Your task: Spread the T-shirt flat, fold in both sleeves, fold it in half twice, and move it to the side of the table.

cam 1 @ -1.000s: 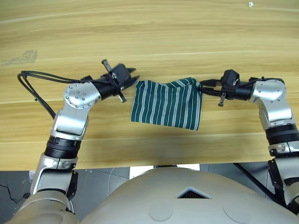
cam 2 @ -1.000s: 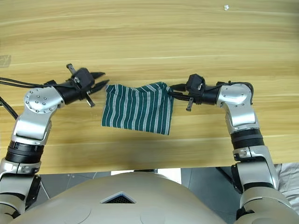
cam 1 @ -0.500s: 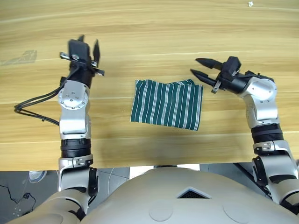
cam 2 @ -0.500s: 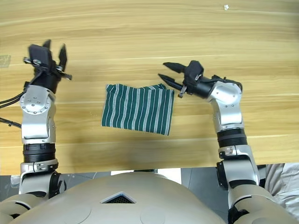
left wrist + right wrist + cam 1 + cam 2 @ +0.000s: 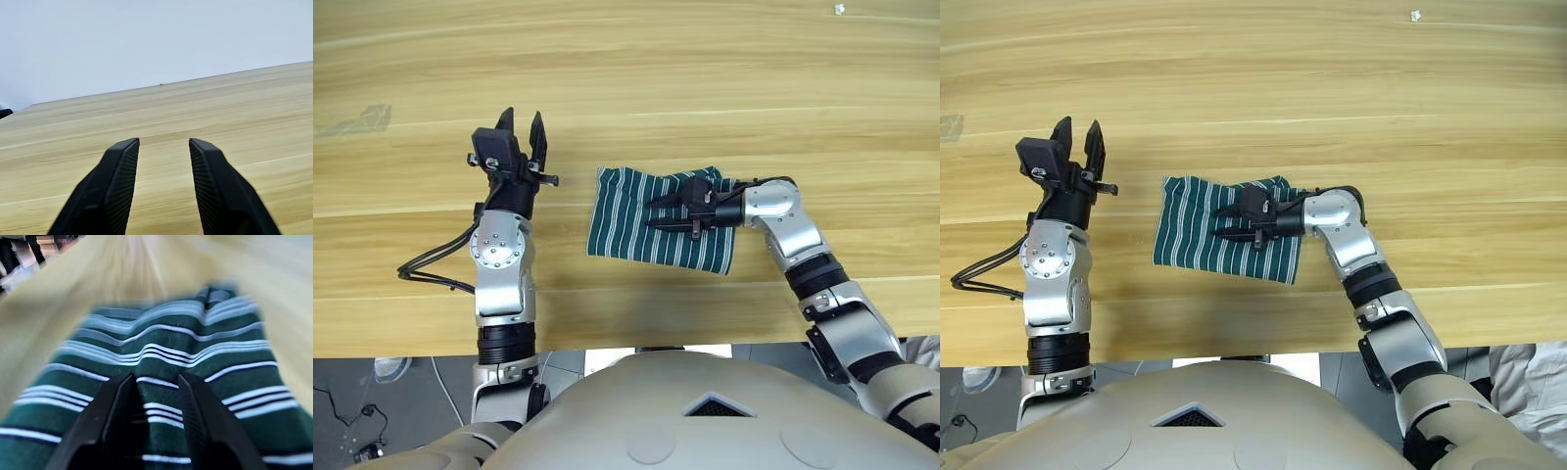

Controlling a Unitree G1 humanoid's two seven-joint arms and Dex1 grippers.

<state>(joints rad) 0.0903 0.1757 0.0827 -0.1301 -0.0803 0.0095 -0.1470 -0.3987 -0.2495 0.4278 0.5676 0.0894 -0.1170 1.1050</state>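
Right arm back over the folded shirt, left arm standing off

My left gripper (image 5: 522, 118) sits left of centre in the head view, tips aimed at the top of the frame, fingers apart and empty; it has drifted nearer the shirt in the last half second. The folded green striped T-shirt (image 5: 619, 220) lies unmoved at centre on the wooden table (image 5: 705, 59). My right gripper (image 5: 653, 214), which had pulled off to the right, has swung in over the cloth, fingers slightly parted, gripping nothing I can see. I judge the folding finished; the move to the table's side remains.

1 T-shirt (image 5: 626, 215); 1 table (image 5: 705, 78); 1 white scrap (image 5: 839, 9); 1 left gripper (image 5: 522, 117); 1 right gripper (image 5: 651, 213).
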